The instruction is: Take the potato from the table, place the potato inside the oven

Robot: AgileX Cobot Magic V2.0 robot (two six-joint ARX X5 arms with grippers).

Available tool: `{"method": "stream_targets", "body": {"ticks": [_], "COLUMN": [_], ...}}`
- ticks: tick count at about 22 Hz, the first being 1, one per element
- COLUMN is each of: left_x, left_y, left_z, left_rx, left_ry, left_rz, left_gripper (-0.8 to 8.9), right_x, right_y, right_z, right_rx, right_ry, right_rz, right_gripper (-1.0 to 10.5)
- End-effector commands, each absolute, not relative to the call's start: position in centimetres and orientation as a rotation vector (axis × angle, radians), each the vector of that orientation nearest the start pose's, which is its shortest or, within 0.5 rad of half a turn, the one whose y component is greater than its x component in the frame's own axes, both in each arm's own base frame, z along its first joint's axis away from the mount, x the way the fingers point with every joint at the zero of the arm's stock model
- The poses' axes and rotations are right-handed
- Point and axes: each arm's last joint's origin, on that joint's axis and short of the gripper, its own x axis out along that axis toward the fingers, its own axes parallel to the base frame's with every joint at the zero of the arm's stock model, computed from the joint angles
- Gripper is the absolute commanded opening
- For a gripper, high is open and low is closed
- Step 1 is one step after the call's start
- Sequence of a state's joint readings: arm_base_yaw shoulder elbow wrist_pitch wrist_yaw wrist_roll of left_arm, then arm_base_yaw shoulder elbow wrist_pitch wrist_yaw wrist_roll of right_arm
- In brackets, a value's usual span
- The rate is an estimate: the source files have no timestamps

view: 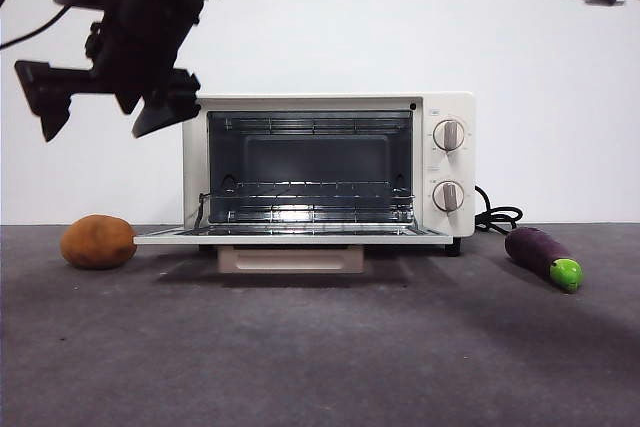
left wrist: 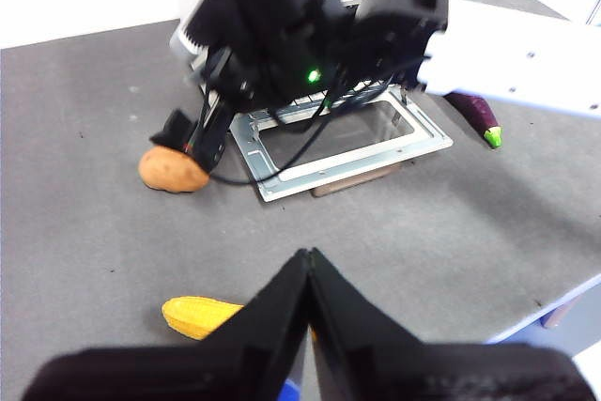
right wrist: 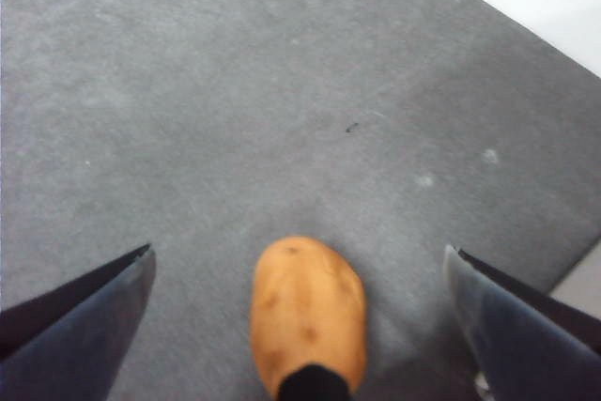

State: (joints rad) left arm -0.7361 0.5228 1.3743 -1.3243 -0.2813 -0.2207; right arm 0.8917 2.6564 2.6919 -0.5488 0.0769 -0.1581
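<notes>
While the oven (view: 330,172) gapes with a bare rack, the right pincer (right wrist: 299,279) hangs spread above the potato (right wrist: 307,312).

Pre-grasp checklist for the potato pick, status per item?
1. Right gripper open: ok, jaws spread wide.
2. Potato between the right jaws: ok in the right wrist view.
3. Contact with the potato: not yet; in the front view the gripper hangs above it.
4. Oven door down, rack exposed: ok.
5. Left gripper out of the way: ok, shut, back near the corn cob.
6. Eggplant off the path: ok, on the oven's far side.
</notes>
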Motion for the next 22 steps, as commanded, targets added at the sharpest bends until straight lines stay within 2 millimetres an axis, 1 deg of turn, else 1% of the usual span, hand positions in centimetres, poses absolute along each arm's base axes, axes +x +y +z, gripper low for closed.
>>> {"method": "stream_targets", "body": {"ticks": [1, 5, 10, 16, 20, 22], "left_x": [0.1, 0.1, 0.2, 0.2, 0.2, 0.3], "left_y": [1.0, 1.0, 1.0, 1.0, 0.9, 0.9], "left_z": [41.5, 41.5, 41.4, 41.4, 41.4, 41.5], "left_rx": [0.036, 0.037, 0.037, 0.037, 0.038, 0.040], "left_ry": [0.461, 0.461, 0.463, 0.463, 0.464, 0.467], "left_rz": [-0.396, -0.394, -0.393, -0.393, -0.393, -0.393], "left_gripper": [-0.06, -0.06, -0.06, -0.06, -0.06, -0.06], "right_x": [36.6, 36.8, 37.3, 38.5, 38.8, 38.9], "right_y": [45.7, 46.3, 46.7, 45.9, 45.7, 45.7], "right_z": [23.2, 20.7, 18.3, 18.3, 18.3, 17.9], "right_rx": [-0.400, -0.413, -0.423, -0.402, -0.399, -0.400], "right_ry": [0.406, 0.450, 0.456, 0.433, 0.433, 0.439], "right_rz": [0.850, 0.860, 0.840, 0.817, 0.816, 0.819], "right_gripper": [8.0, 8.0, 8.0, 8.0, 8.0, 8.0]}}
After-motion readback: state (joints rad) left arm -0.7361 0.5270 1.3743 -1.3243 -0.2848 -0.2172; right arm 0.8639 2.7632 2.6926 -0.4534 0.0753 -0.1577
